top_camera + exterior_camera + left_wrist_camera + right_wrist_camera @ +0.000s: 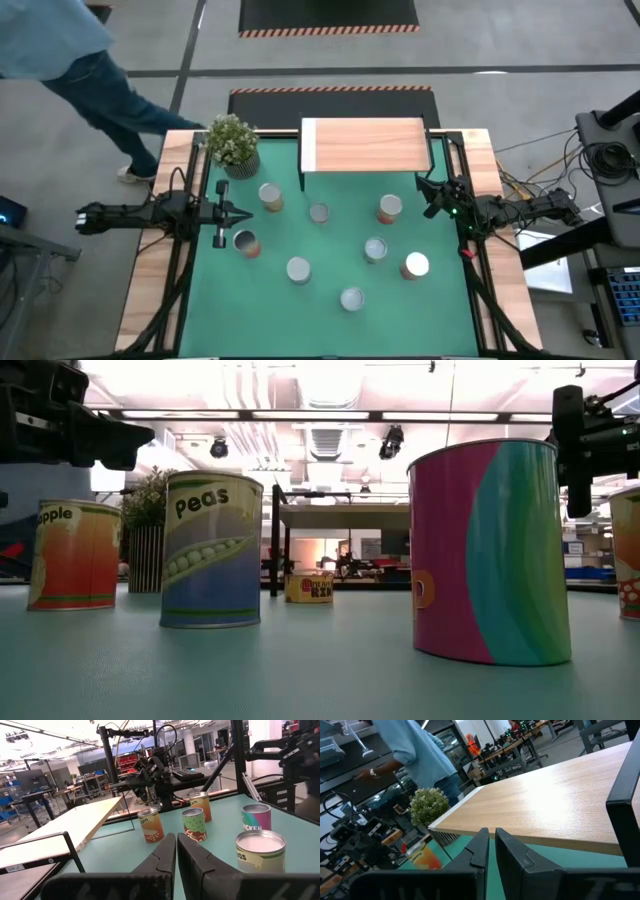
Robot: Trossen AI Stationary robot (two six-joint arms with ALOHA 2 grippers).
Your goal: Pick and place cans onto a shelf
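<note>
Two end effectors wait at opposite edges of your bench: the left end effector (235,212) hovers over the green mat just beside a can with a silvery top (245,242), and its dark fingers (162,857) are pressed fully together, gripping nothing. The right end effector (428,192) sits at the far side near the shelf's corner, its fingers (479,847) drawn nearly closed and empty. You can count eight cans on the mat from overhead, among them one near the plant (270,196), one at the middle (319,213), one with an orange side (389,208), one white-topped (416,265) and the nearest (351,298); all stand upright and apart from each other. None rests on the shelf (365,145), a pale wood-grain board with a white strip at its left end, raised on thin black legs at the back of the mat. At bench height, the peas can (211,549) and a pink-and-teal can (490,550) fill the view, a can at the right edge is cut off, and most labels are partly turned away. The potted plant (233,142) stands in a ribbed dark pot at the shelf's left. A person in blue (75,70) is partly cut off at the upper left.
</note>
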